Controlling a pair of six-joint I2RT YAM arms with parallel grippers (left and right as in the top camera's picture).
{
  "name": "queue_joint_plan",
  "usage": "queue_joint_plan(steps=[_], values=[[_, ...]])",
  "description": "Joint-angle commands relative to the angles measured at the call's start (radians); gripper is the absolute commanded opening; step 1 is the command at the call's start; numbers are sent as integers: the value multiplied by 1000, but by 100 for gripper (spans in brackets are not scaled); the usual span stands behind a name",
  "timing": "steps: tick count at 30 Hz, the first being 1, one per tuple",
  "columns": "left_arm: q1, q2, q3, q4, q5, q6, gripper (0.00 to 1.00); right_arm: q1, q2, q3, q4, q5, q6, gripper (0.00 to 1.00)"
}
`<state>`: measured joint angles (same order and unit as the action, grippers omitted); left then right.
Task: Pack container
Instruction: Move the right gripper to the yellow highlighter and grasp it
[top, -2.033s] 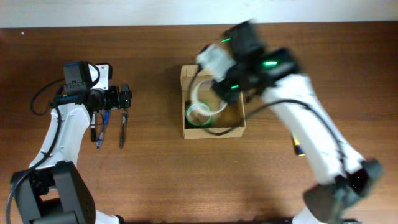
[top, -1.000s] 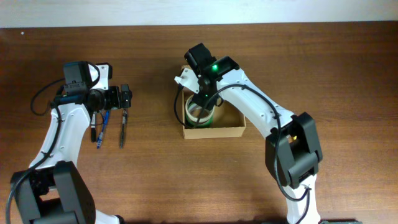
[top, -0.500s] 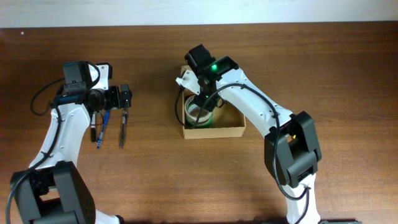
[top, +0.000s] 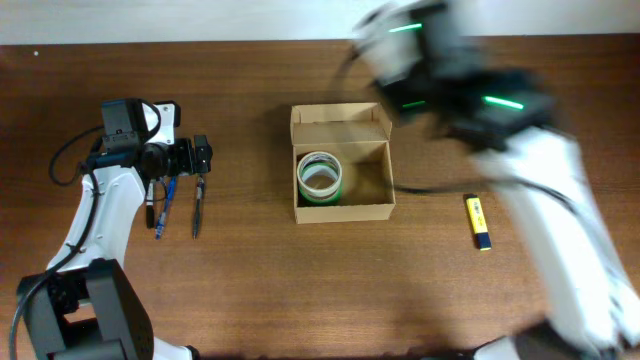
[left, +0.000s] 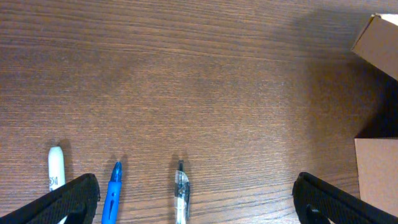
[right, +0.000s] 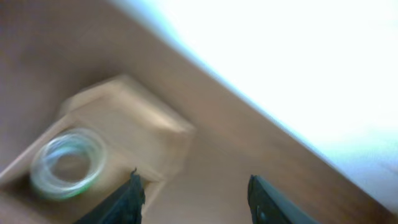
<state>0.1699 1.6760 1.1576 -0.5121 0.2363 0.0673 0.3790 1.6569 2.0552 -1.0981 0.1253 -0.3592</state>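
container (top: 340, 205): mid-table, lid open, tape roll (top: 320, 178) inside. right gripper (right: 194, 196): fingers apart, empty, clear of the box. left gripper (top: 203, 155): apart, over pens (left: 180, 196). i judge: between items; next, draw the right claw further back from the box.

Lab workbench, wood-grain table (top: 250, 300), plain white backdrop (top: 200, 20)

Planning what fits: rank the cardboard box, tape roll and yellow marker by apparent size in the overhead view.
1. cardboard box
2. tape roll
3. yellow marker, roughly as long as the roll is wide but far thinner
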Motion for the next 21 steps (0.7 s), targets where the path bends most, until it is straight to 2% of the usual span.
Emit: queue_joint_plan(steps=[1, 5, 9, 15, 21], values=[[1, 5, 14, 2, 11, 16, 99, -219, -155, -126, 24, 44, 139, 57], [1, 5, 14, 2, 11, 16, 99, -472, -203, -287, -12, -77, 296, 57], [2, 5, 14, 2, 11, 16, 100, -618, -175, -467, -16, -182, 281, 58], [1, 5, 14, 2, 11, 16, 99, -666, -84, -706, 135, -187, 197, 62], [1, 5, 14, 2, 11, 16, 99, -601, 98, -793, 153, -199, 127, 62]])
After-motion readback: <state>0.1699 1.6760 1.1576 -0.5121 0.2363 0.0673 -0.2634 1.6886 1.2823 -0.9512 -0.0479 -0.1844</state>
